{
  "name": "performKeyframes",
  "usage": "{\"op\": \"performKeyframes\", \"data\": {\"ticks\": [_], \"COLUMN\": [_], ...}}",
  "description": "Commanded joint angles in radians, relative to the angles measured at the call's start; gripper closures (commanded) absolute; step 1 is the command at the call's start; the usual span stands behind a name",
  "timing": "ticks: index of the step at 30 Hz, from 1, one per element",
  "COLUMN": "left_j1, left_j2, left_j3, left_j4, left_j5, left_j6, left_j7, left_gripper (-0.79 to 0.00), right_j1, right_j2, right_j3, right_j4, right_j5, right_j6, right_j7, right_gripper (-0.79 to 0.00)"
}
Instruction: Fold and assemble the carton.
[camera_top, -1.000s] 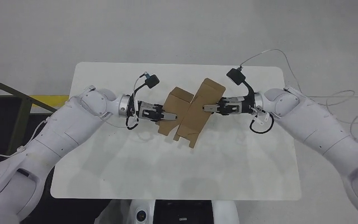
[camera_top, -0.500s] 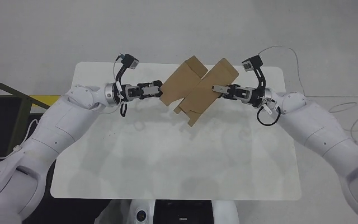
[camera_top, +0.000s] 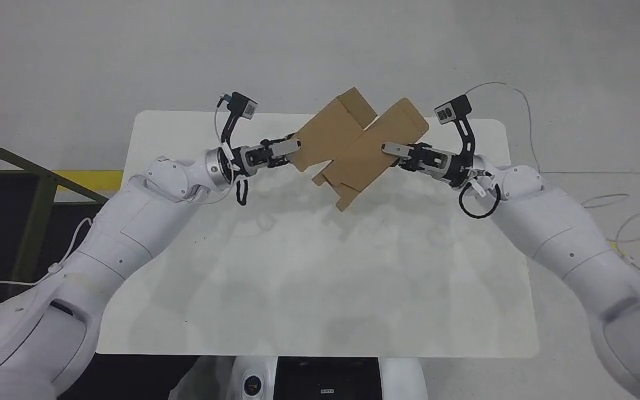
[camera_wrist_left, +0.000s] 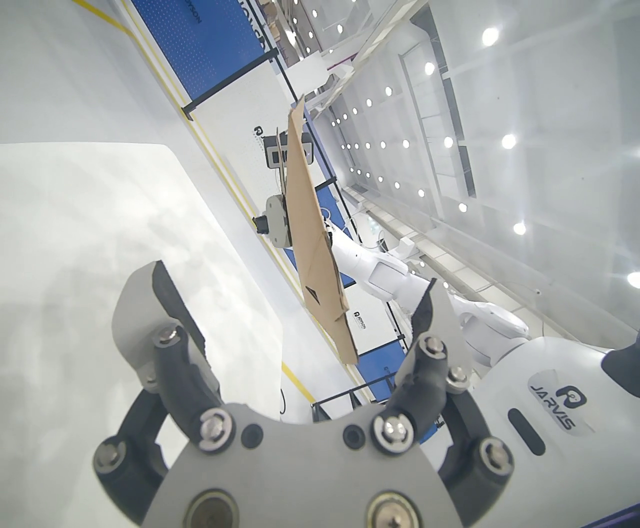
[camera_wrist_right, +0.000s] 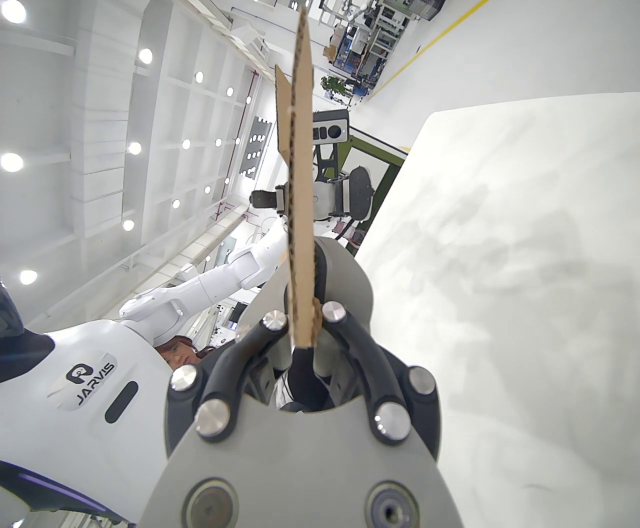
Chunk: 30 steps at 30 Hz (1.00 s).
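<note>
A flat brown carton (camera_top: 350, 140) hangs in the air over the far side of the white table (camera_top: 300, 280). My right gripper (camera_top: 388, 151) is shut on its right edge. In the right wrist view the carton (camera_wrist_right: 300, 200) runs edge-on out of the right gripper (camera_wrist_right: 302, 300). My left gripper (camera_top: 292, 147) is at the carton's left edge with its fingers spread. In the left wrist view the carton (camera_wrist_left: 310, 240) stands beyond the open left gripper (camera_wrist_left: 295, 275), its near corner between the fingers and not clamped.
A dark green frame (camera_top: 30, 180) stands off the table's left side. A thin cable (camera_top: 500, 95) loops above the right arm. The table surface below both arms is bare white.
Both arms have risen and carried the carton from the table's middle toward its far edge. The carton has swung to a shallower angle. The left gripper has shifted toward the far edge.
</note>
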<state>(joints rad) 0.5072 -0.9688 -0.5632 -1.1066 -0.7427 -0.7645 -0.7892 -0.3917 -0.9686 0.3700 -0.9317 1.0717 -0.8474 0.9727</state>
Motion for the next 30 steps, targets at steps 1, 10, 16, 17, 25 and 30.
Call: {"op": "performKeyframes", "data": {"ticks": [1, 10, 16, 17, 25, 30], "left_j1": [0.005, 0.031, 0.041, 0.042, 0.048, 0.053], "left_j2": [-0.003, -0.017, -0.030, -0.033, -0.052, -0.062], "left_j3": [-0.007, -0.048, -0.067, -0.070, -0.094, -0.111], "left_j4": [-0.006, -0.031, -0.031, -0.030, -0.011, -0.004], "left_j5": [0.016, 0.046, 0.068, 0.067, 0.085, 0.094], "left_j6": [0.013, 0.066, 0.093, 0.100, 0.116, 0.122], "left_j7": [0.003, -0.001, -0.006, -0.007, -0.015, -0.025], "left_gripper": [-0.785, -0.563, -0.123, -0.049, 0.000, 0.000], "right_j1": [-0.003, -0.023, -0.032, -0.033, -0.048, -0.057], "right_j2": [-0.008, -0.042, -0.061, -0.064, -0.081, -0.089], "right_j3": [0.014, 0.071, 0.102, 0.107, 0.150, 0.176], "right_j4": [0.011, 0.053, 0.072, 0.074, 0.085, 0.088], "right_j5": [-0.008, -0.047, -0.084, -0.089, -0.123, -0.143], "right_j6": [0.003, 0.019, 0.030, 0.033, 0.045, 0.052], "right_j7": [0.003, 0.019, 0.030, 0.034, 0.046, 0.052], "right_gripper": [0.000, 0.000, 0.000, 0.000, 0.000, -0.102]}}
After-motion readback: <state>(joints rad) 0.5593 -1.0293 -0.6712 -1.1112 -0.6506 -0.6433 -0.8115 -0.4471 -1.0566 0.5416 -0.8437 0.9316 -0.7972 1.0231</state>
